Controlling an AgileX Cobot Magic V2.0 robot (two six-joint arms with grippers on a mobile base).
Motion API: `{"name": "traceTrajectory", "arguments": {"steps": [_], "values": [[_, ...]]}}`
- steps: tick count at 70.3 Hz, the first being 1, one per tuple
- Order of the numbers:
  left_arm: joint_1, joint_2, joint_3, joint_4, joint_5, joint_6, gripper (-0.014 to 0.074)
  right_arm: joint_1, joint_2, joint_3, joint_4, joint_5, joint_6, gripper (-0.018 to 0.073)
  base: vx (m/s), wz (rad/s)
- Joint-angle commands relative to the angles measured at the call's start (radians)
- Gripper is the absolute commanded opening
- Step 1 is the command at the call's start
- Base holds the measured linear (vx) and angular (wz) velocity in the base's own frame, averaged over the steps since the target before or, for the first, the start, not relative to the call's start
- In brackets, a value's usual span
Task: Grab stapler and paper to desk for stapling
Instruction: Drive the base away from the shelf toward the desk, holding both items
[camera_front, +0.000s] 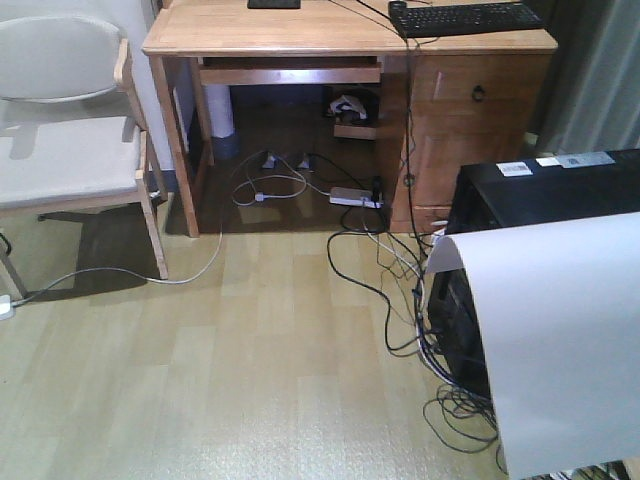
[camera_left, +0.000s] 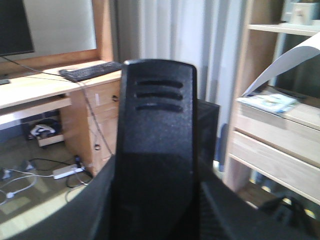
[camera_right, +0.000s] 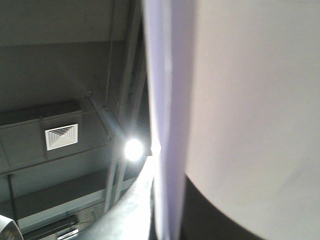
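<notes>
Carrying seems the step: left gripper (camera_left: 157, 205) clamps the stapler (camera_left: 157, 125), right gripper (camera_right: 165, 222) apparently pinches the paper (camera_front: 560, 340); next, close on the desk (camera_front: 300, 35) and set both down.

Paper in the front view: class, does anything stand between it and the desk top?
Yes, partly: a black computer tower lies between the paper and the desk; a keyboard covers the desk's right end.

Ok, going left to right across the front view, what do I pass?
First the chair → power strip on the floor under the desk → keyboard on the desk → paper, curled, at the right edge. The black tower overlaps the paper, so it is left out.
</notes>
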Motion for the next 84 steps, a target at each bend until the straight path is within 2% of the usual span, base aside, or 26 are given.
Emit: {"name": "traceTrajectory", "arguments": {"steps": [1, 84], "values": [[-0.005, 0.014, -0.021, -0.017, -0.118, -0.002, -0.0006, -0.008, 0.009, -0.024, 0.011, -0.042, -0.007, -0.0007, 0.25, 0.15], [-0.005, 0.014, -0.021, -0.017, -0.118, -0.002, -0.0006, -0.008, 0.009, -0.024, 0.011, -0.041, -0.007, -0.0007, 0.38, 0.11]]}}
